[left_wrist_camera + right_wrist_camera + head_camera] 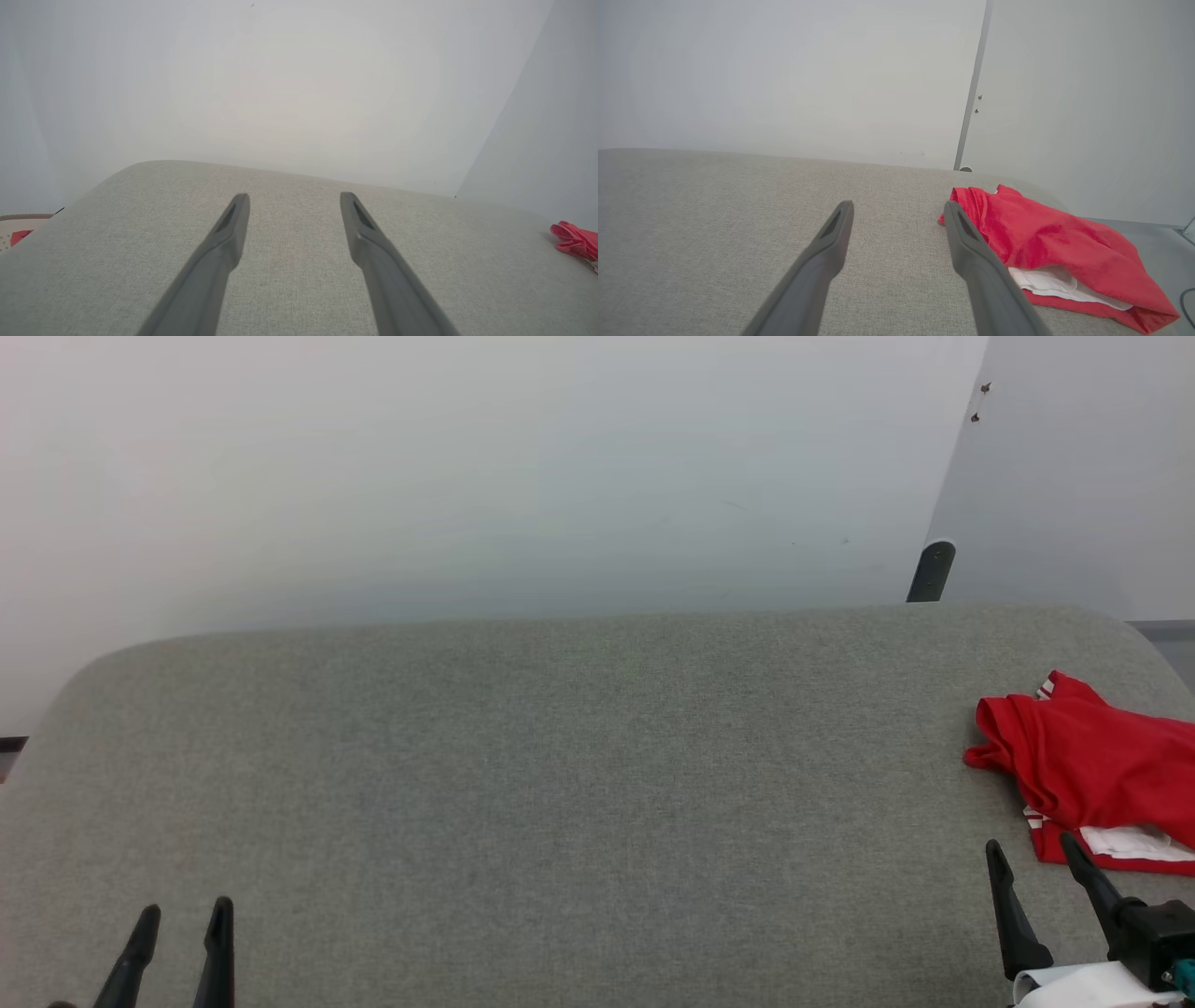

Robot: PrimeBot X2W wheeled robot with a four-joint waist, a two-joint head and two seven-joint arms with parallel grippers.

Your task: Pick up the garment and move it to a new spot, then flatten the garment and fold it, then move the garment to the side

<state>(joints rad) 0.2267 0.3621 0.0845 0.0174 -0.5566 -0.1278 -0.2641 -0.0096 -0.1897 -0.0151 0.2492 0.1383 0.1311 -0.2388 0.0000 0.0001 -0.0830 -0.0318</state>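
The garment [1092, 761] lies crumpled at the right edge of the grey fabric-covered table [560, 756], red with a white sleeve showing underneath. In the right wrist view the garment [1045, 238] sits just right of my right fingers. My right gripper [1027, 847] stands open at the lower right, just in front of the garment and apart from it, nothing between its fingers. My left gripper [185, 910] stands open at the lower left over bare table, far from the garment. In the left wrist view the garment [577, 240] shows as a small red bunch at the far right.
A pale wall rises behind the table, with a dark post [932, 571] at its back right corner. A pale object with a red patch [18, 233] shows beyond the table's left edge in the left wrist view.
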